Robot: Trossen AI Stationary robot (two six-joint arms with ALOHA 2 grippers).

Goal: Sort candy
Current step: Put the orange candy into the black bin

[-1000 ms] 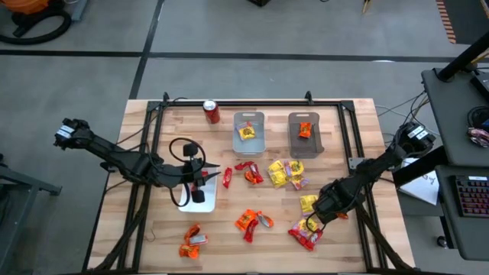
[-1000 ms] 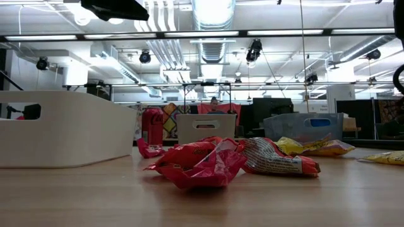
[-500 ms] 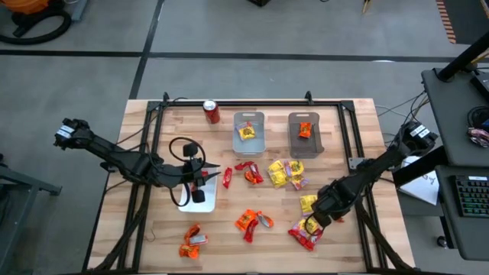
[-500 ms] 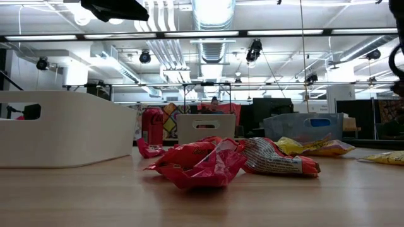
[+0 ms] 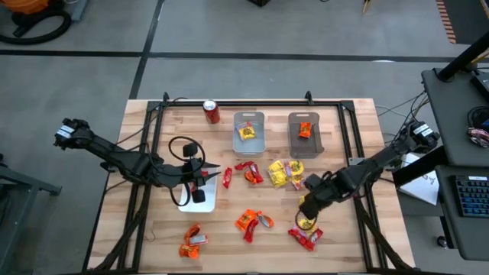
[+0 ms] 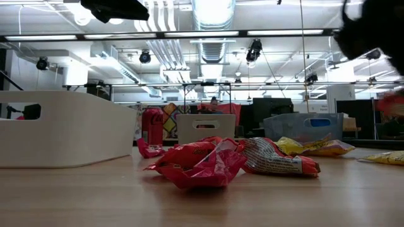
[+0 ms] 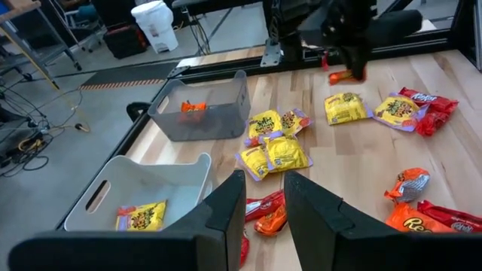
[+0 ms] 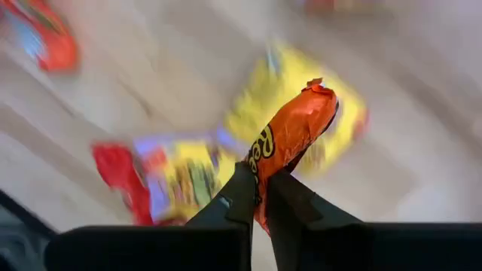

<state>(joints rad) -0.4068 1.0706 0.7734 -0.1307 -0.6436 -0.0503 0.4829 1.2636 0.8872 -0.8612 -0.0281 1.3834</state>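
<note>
The left gripper (image 5: 205, 177) hangs over the white tray (image 5: 208, 200), its fingers narrowly parted and holding nothing. Candy (image 5: 252, 220) lies scattered across the table (image 5: 153, 221), and some sits in 2 grey bins (image 5: 248, 131). The right gripper (image 5: 306, 210) pinches an orange packet (image 8: 290, 143) above yellow and red packets.

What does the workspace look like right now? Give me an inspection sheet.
Surface: wooden table, black rail frame around it.
Job's things: one yellow packet in the light grey bin, one orange packet in the dark grey bin; white tray; loose candy scattered mid-table.
Clutter: red soda can near the far edge.
Hands: right hand shut on an orange packet, lifted above the packets; left hand over the white tray.
Cables: black loop on the left arm.
Surroundings: desk with keyboard at right.
</note>
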